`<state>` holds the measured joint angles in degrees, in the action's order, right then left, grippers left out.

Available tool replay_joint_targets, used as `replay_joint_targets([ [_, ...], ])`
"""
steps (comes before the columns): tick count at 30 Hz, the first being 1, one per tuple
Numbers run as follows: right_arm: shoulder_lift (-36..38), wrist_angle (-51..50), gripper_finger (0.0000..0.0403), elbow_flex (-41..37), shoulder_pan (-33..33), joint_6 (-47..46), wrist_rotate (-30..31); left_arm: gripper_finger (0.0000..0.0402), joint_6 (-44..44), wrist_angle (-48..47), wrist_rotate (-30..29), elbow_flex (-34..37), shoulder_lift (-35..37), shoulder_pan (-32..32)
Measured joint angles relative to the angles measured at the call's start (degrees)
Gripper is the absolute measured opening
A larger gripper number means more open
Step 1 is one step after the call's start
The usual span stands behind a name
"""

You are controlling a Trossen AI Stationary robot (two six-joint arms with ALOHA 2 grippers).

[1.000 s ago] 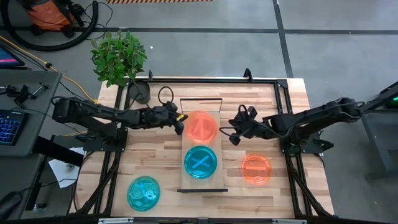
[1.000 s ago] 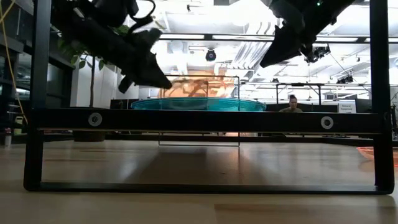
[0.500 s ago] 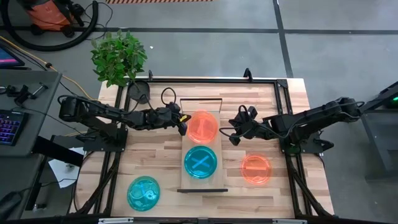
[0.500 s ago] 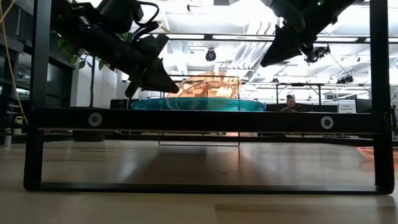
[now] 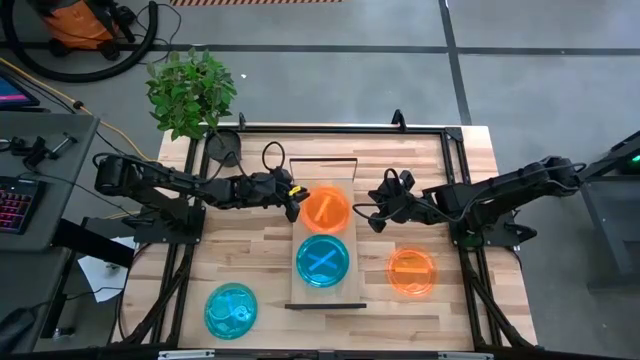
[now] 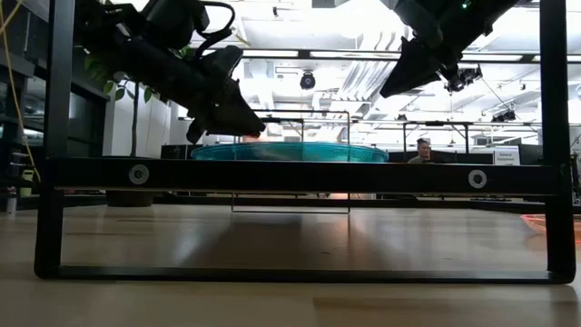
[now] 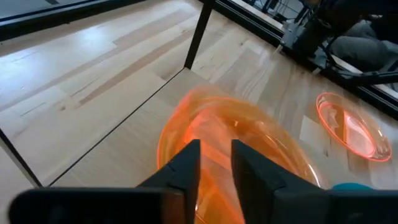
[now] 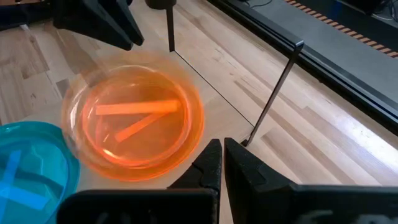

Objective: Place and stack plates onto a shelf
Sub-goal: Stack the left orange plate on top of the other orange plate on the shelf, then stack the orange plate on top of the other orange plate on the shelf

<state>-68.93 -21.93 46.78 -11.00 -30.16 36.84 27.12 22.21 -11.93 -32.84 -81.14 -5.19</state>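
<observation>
The shelf (image 5: 325,172) runs near to far down the table's middle. An orange plate (image 5: 327,208) lies on its far half, and in the right wrist view two bars show through that orange plate (image 8: 137,124), as of two stacked. A cyan plate (image 5: 322,260) with crossed bars sits on the near half. One orange plate (image 5: 412,270) and one cyan plate (image 5: 230,310) rest on the tabletop. My left gripper (image 5: 293,205) is at the shelf plate's left rim. My right gripper (image 5: 373,218) hovers shut, right of the shelf. My left gripper (image 7: 215,165) is opening to let go of the orange plate's left rim (image 7: 215,140). It comes from the table's left, slanting down. The plate lies about flat on the shelf, level with the cyan plate (image 6: 290,152) in the low view.
A potted plant (image 5: 190,90) and its black pot (image 5: 225,148) stand at the far left corner. A black metal frame (image 5: 455,160) borders the table. A thin wire bracket (image 5: 322,160) stands at the shelf's far end. A person (image 6: 427,150) sits far behind.
My left gripper has moved down and slightly toward the near edge with the orange plate. The plate hung above the shelf a second ago, stood tipped with one side raised half a second ago, and now lies flat and low on the shelf.
</observation>
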Motion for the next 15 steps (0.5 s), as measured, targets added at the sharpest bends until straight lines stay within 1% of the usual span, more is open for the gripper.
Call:
replay_joint_targets([
  [4,0.0,0.0,0.0,0.0,0.0,-0.02,0.0,0.0118,-1.3,0.03,0.0,-0.02,0.09,0.0],
  [8,0.0,0.0,0.0,0.0,0.0,-0.02,0.0,0.0142,-2.57,-0.02,0.01,-0.02,0.18,-0.04],
  [11,0.0,0.01,0.0,0.0,0.0,0.03,-0.02,0.0149,-3.53,-0.13,0.1,-0.07,1.06,-0.04],
  [15,0.0,-0.07,0.0,0.0,-0.03,-0.02,-0.19,0.0148,-5.68,-2.02,2.45,-0.07,4.21,-0.04],
])
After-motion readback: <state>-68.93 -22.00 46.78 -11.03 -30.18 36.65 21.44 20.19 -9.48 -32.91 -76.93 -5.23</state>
